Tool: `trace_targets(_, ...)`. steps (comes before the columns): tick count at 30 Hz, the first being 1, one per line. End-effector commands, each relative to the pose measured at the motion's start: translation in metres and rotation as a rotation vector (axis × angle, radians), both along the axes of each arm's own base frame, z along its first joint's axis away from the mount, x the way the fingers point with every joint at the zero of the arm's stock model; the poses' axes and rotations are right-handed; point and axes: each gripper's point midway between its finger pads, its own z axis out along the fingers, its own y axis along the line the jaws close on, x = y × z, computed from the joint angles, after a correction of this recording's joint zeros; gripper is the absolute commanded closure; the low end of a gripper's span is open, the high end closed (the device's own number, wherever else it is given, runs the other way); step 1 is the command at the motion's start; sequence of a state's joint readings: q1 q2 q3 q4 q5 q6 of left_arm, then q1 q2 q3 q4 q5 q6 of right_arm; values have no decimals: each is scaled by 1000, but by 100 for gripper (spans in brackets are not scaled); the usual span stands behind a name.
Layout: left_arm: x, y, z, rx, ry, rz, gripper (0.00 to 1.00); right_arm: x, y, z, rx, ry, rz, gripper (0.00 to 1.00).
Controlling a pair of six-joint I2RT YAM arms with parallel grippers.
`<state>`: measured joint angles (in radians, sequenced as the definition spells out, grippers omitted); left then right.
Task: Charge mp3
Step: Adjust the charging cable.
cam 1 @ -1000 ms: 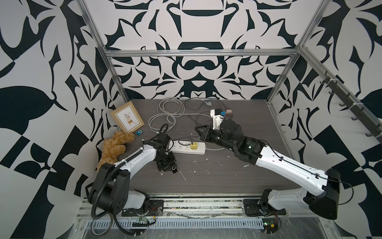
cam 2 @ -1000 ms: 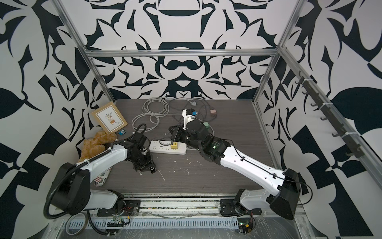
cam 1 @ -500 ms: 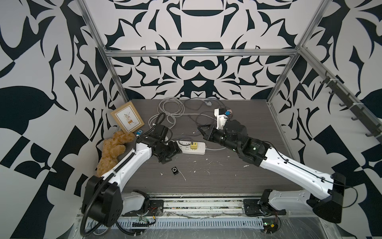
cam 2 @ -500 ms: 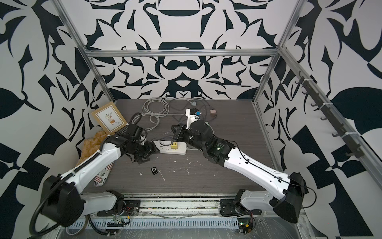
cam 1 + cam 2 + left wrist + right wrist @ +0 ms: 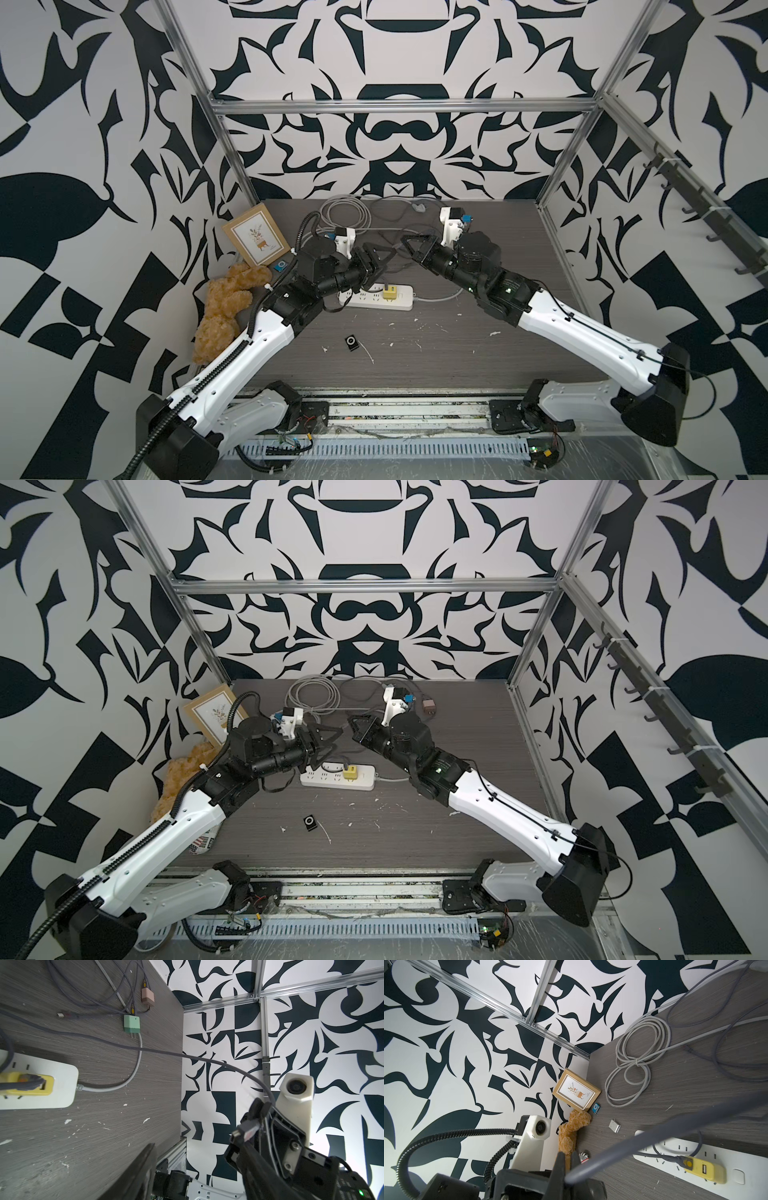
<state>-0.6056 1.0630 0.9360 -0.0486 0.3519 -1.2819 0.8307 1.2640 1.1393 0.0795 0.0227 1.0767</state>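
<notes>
Right gripper (image 5: 409,246): jaws closed on the grey cable (image 5: 207,1061) just behind its small connector (image 5: 244,1133), which projects free toward the left gripper (image 5: 379,262). Left gripper: jaws apart, nothing between them, poised over one end of the white power strip (image 5: 376,296). The cable appears to run back to the yellow charger cube (image 5: 390,292) seated in that strip.

The mp3 (image 5: 281,266) lies flat on the bench (image 5: 457,365) by the left wall, just beside the lower corner of the picture frame (image 5: 256,234) and near the teddy bear (image 5: 226,309). It sits behind the left jaws, which face away from it toward bench centre; the left arm is plainly the nearer. The player is square, so it has no long axis, and its port side cannot be made out.

Judgement: the player must be fetched before any mating. A small black device (image 5: 352,343) lies apart, mid-bench.
</notes>
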Motion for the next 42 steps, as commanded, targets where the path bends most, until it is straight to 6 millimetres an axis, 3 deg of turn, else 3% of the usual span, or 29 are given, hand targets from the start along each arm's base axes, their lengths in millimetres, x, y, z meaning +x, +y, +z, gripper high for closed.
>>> trace_targets(1, 1, -8, 14, -68, -27, 20, 36, -4, 3, 33, 93, -59, 19, 100)
trace_targets(12, 8, 12, 29, -73, -100, 135, 38, -8, -3, 28, 89, -45, 10, 100)
trace_targets(17, 11, 5, 39, -114, -126, 115, 40, -8, -1, 28, 97, -42, 17, 100)
trace_targets(29, 17, 0, 39, -111, -141, 116, 66, -9, -1, 25, 117, -27, 21, 100)
trace_targets(40, 18, -1, 34, -101, -137, 114, 98, -9, 1, 21, 134, -12, 28, 100)
trace_targets(42, 18, -1, 35, -101, -139, 115, 100, -10, 2, 22, 144, -12, 34, 100)
